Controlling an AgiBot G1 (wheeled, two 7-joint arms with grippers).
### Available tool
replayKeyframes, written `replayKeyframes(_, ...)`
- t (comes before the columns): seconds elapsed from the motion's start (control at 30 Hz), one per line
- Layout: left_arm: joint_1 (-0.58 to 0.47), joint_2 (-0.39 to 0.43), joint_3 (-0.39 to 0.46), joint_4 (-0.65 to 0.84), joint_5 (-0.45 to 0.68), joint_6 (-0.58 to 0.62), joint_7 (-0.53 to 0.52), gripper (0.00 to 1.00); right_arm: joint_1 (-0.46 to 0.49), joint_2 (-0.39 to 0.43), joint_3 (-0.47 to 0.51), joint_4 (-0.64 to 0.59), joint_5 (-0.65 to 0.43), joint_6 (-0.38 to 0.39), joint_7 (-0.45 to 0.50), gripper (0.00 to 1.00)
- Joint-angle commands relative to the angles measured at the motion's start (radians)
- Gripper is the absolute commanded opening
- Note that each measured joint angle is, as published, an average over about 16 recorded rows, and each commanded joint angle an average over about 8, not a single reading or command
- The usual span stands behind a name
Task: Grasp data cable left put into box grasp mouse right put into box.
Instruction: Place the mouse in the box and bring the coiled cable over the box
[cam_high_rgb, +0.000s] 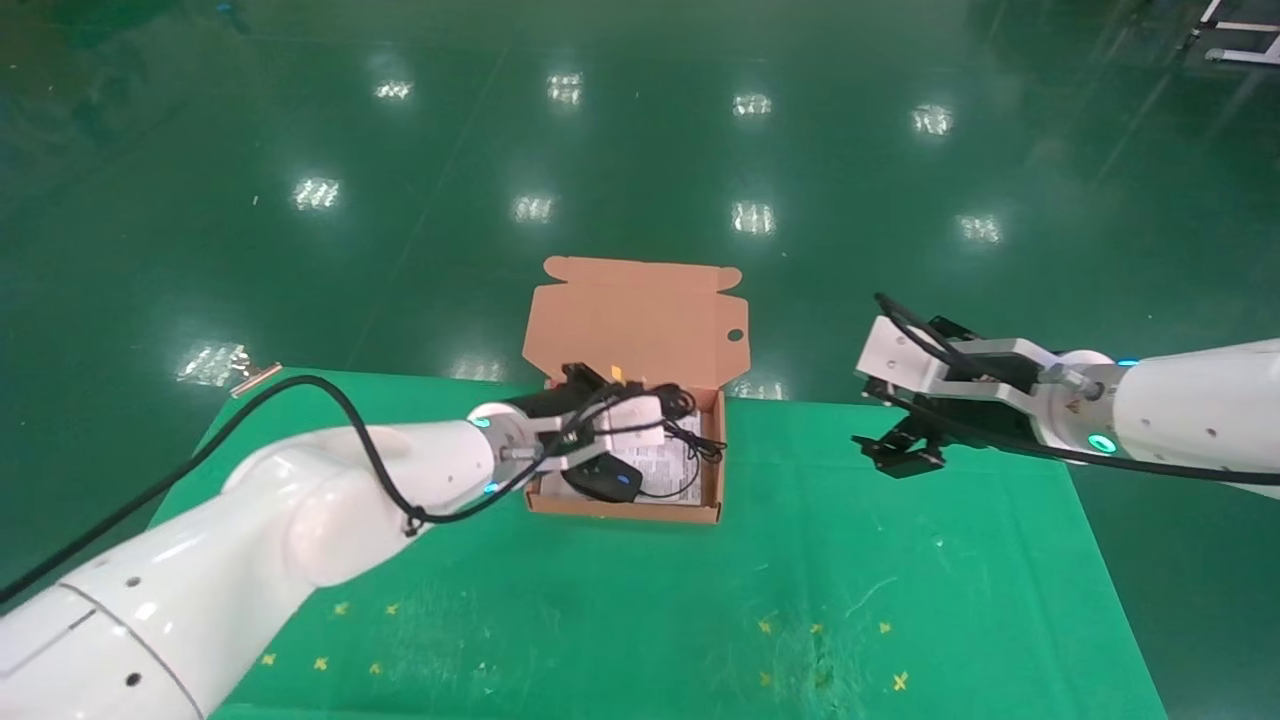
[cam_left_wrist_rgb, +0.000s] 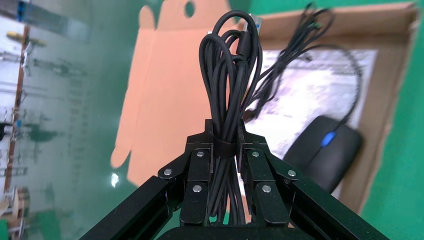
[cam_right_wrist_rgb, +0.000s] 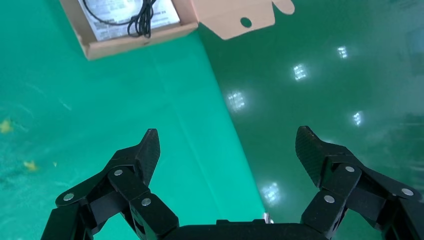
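The data cable (cam_left_wrist_rgb: 227, 75), a looped black bundle, stands up between the fingers of my left gripper (cam_left_wrist_rgb: 223, 137), which is shut on it at its strap. This gripper (cam_high_rgb: 585, 382) hangs over the open box (cam_high_rgb: 625, 508). The mouse (cam_high_rgb: 605, 480) (cam_left_wrist_rgb: 325, 150) lies inside the box on the white leaflet (cam_left_wrist_rgb: 300, 95), its blue spot showing and its thin cord (cam_right_wrist_rgb: 142, 20) coiled beside it. My right gripper (cam_high_rgb: 900, 455) (cam_right_wrist_rgb: 227, 137) is open and holds nothing, hovering near the table's far right edge, well away from the box (cam_right_wrist_rgb: 135, 42).
The box lid (cam_high_rgb: 640, 320) stands open at the far side, its round hole at the right. The green table cloth (cam_high_rgb: 800, 560) ends just past the box, with shiny green floor beyond. Small yellow marks dot the cloth near the front.
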Motion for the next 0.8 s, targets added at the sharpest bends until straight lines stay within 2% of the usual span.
replayKeyframes(0.03, -0.001, 0.001, 0.032, 0.001, -0.026, -0.011, 0.015, 0.11, 0.009, 0.014, -0.005, 0.025, -0.029, -0.013, 0.029, 1.0)
replayKeyframes(0.27, -0.009, 0.007, 0.084, 0.031, -0.066, -0.029, 0.008, 0.99, 0.02, 0.032, -0.011, 0.067, -0.082, -0.029, 0.078, 1.0)
replayKeyframes(0.8, -0.014, -0.022, 0.076, 0.002, -0.071, -0.016, -0.012, 1.0, 0.018, 0.027, -0.01, 0.056, -0.069, -0.028, 0.069, 1.0)
